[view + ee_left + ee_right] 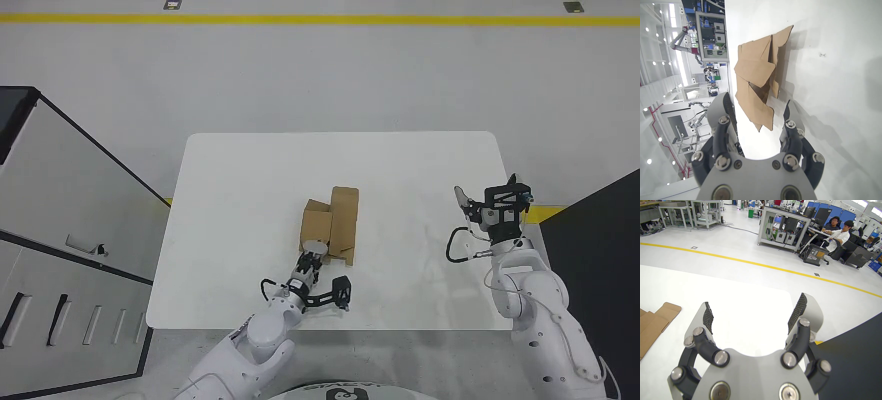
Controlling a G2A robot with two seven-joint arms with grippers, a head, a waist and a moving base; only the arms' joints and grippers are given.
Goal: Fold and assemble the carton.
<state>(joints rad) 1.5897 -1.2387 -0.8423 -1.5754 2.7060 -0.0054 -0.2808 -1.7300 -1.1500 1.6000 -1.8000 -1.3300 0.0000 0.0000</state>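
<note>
Left pincer [757,98], wide open, at the near end of a part-folded carton [331,226] on the table [430,170].
The carton lies straight ahead of the left pincer, long axis running away from it, nearest flap between the spread jaws. The right pincer [754,300], also wide and empty, sits well apart to the carton's side; the left arm is nearer.

The carton [345,215] is plain brown cardboard with no print, darker along its cut edges. The table [420,170] is plain white. The floor [320,70] is pale grey, crossed by a yellow line [320,18]. The left gripper [757,98] and right gripper [754,298] are silver-grey, with black ribbed pads and black links.
</note>
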